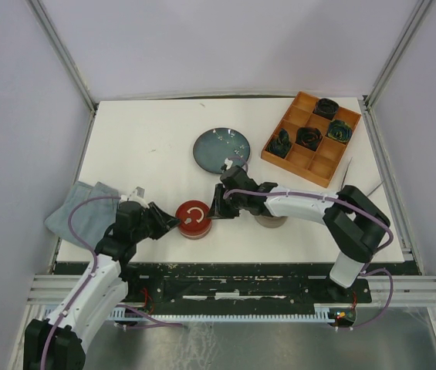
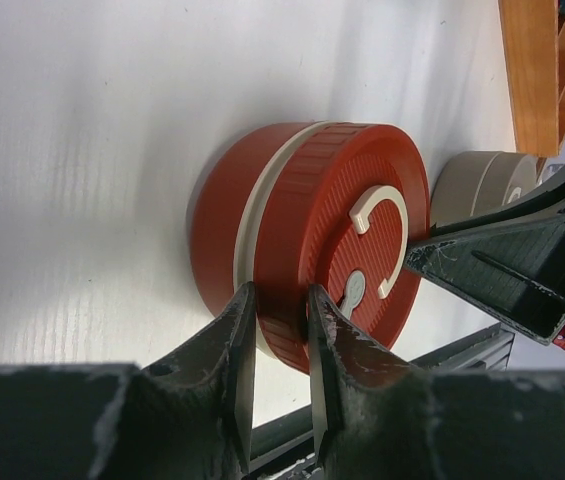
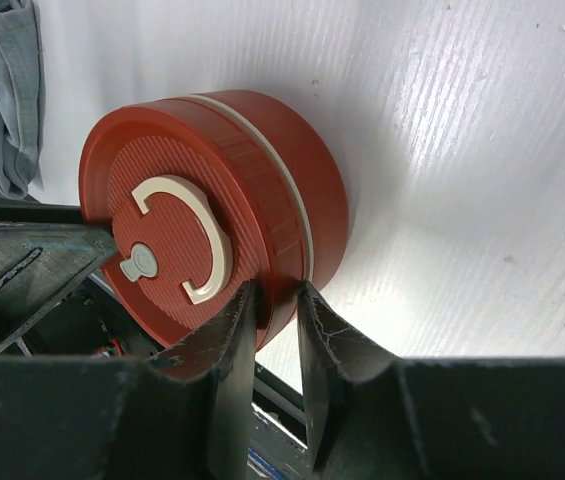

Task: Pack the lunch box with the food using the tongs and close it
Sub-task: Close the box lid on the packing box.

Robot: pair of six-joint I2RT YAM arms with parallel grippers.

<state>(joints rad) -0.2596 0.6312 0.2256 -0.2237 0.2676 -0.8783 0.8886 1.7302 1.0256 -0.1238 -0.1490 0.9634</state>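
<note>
Left fingers point(image 2: 234, 360) pinched on lid point(image 2: 332, 200) of red lunch box point(image 2: 217, 220), right fingers point(image 3: 228, 350) pinched on its other edge, all on white counter point(image 1: 148, 139).

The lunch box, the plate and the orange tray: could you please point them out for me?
lunch box point(image 1: 195, 218): top external view, centre of its red lid.
plate point(image 1: 216, 153): top external view, bare middle.
orange tray point(image 1: 301, 116): top external view, empty corner compartment.
</note>
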